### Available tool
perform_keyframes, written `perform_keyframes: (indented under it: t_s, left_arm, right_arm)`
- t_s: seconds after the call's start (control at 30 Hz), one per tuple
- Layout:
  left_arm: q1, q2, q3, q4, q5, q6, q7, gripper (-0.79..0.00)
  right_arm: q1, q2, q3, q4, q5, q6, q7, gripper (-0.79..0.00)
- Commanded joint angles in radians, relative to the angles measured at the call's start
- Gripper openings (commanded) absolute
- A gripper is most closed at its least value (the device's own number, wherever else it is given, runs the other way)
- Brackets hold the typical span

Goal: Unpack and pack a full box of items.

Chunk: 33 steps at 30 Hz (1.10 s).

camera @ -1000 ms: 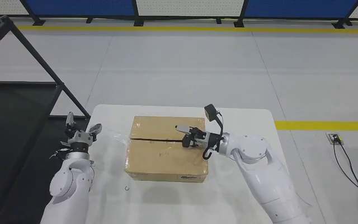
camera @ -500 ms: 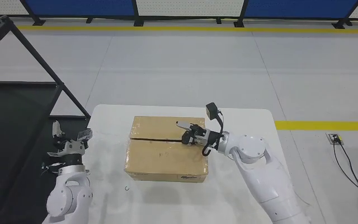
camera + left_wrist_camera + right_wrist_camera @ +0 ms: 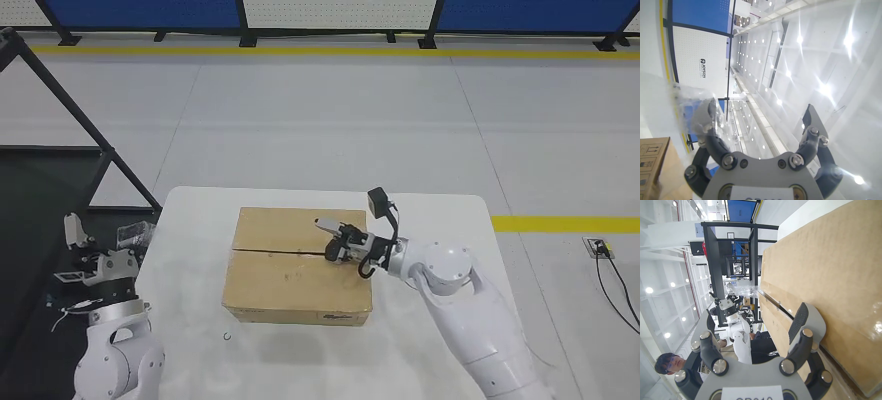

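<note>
A brown cardboard box (image 3: 298, 262) lies in the middle of the white table (image 3: 440, 330), both top flaps down and meeting at a dark seam (image 3: 285, 249). My right gripper (image 3: 335, 240) is over the box top at the seam, open; in the right wrist view (image 3: 753, 321) one finger (image 3: 802, 321) rests on the flap (image 3: 829, 266) beside the seam. My left gripper (image 3: 100, 240) is open beyond the table's left edge, pointing upward (image 3: 761, 117). A crumpled piece of clear tape (image 3: 696, 106) clings to one of its fingers. A corner of the box (image 3: 651, 161) shows behind it.
A black metal frame (image 3: 70, 110) stands left of the table, close to my left arm. A loose end of clear tape (image 3: 747, 291) sticks out from the box's left end at the seam. A small ring-like item (image 3: 229, 336) lies on the table by the box's front-left corner.
My left arm has swung left, away from the box and past the table edge, carrying the clear tape on its finger. My right gripper has stayed almost still on the box top.
</note>
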Motion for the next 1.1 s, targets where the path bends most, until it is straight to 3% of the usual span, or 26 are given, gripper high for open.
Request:
perform_keyframes:
  t_s: [0.0, 0.53, 1.07]
  left_arm:
    - [0.000, -0.002, 0.002, -0.018, 0.013, 0.006, 0.008, 0.000]
    - [-0.014, -0.014, 0.054, -0.138, 0.119, 0.074, -0.002, 0.000]
    - [-0.076, -0.026, 0.242, -0.222, 0.258, 0.259, -0.102, 0.000]
  right_arm:
    - [-0.008, 0.003, 0.006, -0.008, 0.001, 0.003, -0.002, 0.000]
    - [-0.081, 0.026, 0.057, -0.082, 0.015, 0.027, -0.017, 0.000]
    - [-0.144, 0.053, 0.124, -0.169, 0.019, 0.071, -0.027, 0.000]
